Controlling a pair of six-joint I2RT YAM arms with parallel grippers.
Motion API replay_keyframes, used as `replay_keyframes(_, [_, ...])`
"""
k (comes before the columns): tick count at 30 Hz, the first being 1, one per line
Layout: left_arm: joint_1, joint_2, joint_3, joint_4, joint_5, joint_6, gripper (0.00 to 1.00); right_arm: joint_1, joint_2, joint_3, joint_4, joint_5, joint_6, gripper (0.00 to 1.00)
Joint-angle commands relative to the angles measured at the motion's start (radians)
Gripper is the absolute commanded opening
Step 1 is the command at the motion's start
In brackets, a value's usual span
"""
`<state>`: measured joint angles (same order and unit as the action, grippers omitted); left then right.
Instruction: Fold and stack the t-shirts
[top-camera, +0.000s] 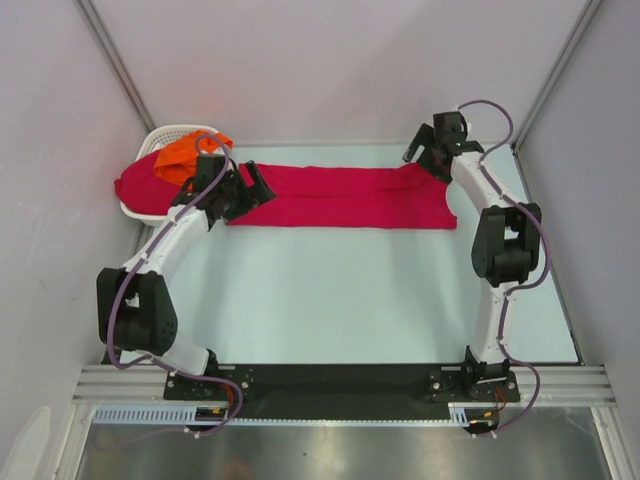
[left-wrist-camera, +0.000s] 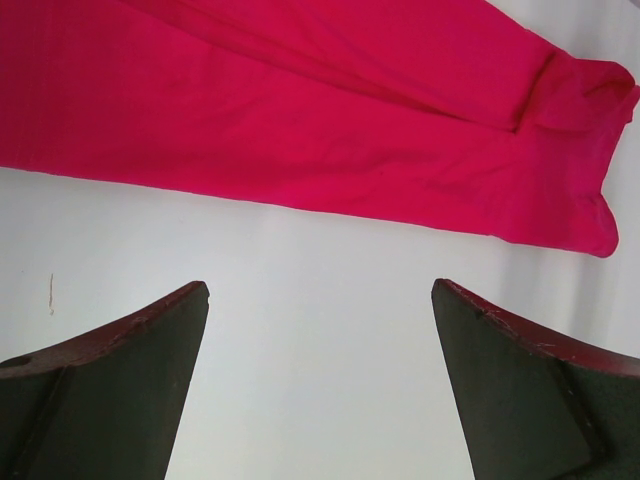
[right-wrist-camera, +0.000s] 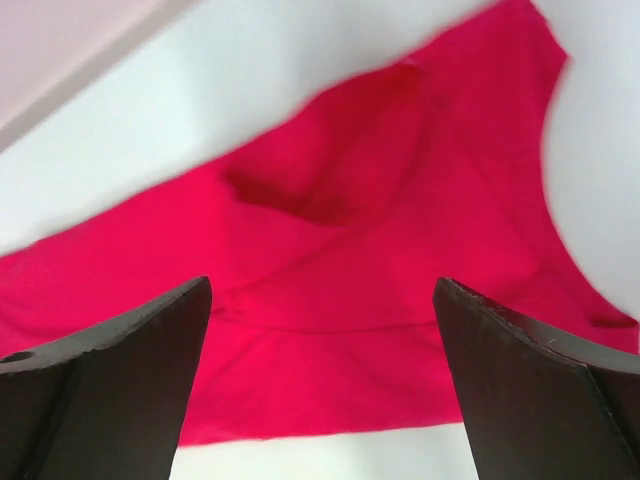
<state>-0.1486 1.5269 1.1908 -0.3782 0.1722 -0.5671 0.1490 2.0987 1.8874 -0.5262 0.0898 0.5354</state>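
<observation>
In the top view, the crimson t-shirt (top-camera: 350, 197) is covered at its left end by the left gripper (top-camera: 255, 188), so the red cloth at the basket (top-camera: 165, 133) may be a second shirt; it cannot be told. Much of the basket is hidden under the orange t-shirt (top-camera: 186, 155). In the right wrist view the cloth is blurred and cut by the left edge.

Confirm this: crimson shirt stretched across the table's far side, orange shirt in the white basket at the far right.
Not right: the top external view shows the orange shirt in the white basket at the far left. The rest holds.
</observation>
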Motion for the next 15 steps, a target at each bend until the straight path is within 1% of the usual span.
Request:
replay_keyframes(1, [-0.006, 0.009, 0.004, 0.028, 0.020, -0.002, 1.00, -0.032, 0.027, -0.102, 0.086, 0.010, 0.089, 1.00])
replay_keyframes(9, [-0.006, 0.029, 0.039, -0.010, -0.010, 0.015, 1.00, -0.025, 0.178, -0.001, 0.098, -0.030, 0.110, 1.00])
replay_keyframes(15, [-0.005, 0.047, 0.062, -0.024, -0.008, 0.016, 1.00, -0.019, 0.239, 0.042, 0.150, -0.062, 0.136, 1.00])
